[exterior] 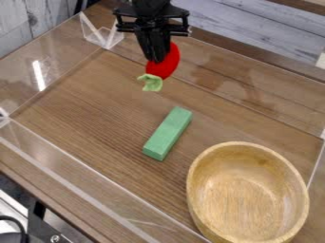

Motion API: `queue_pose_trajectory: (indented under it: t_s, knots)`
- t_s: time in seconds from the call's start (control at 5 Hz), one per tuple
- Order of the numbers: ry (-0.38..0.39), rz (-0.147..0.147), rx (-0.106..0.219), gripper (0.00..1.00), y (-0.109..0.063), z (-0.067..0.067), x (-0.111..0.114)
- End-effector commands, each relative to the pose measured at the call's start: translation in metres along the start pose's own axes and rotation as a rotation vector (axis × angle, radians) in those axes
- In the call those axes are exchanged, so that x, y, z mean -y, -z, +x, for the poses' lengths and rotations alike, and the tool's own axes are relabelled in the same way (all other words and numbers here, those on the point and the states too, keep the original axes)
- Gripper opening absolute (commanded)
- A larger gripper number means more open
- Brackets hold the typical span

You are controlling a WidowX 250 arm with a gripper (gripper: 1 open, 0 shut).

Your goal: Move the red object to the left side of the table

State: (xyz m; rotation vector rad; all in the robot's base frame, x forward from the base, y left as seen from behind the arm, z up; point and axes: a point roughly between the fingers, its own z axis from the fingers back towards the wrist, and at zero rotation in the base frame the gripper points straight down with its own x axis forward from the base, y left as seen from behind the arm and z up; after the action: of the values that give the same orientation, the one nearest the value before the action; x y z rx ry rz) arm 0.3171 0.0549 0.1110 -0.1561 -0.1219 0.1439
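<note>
The red object (166, 63) is a small rounded toy fruit with a pale green leafy end (154, 83) pointing down-left. It hangs above the brown wood-grain table (89, 114) near the back, clear of the surface. My black gripper (156, 54) comes down from above and is shut on the red object, its fingers covering the fruit's left half.
A green rectangular block (168, 132) lies on the table just below the held fruit. A round wooden bowl (249, 193) sits at the front right. Low clear acrylic walls (51, 57) border the table, with a clear bracket (102, 34) at the back left.
</note>
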Motion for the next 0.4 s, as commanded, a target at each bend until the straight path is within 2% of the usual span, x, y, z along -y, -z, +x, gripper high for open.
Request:
queue_pose_trajectory:
  t_s: [0.0,0.2]
  knots:
    - [0.005,0.025,0.036,0.0,-0.016,0.001,-0.012]
    - [0.026,0.042,0.025,0.0,-0.019,0.01,-0.035]
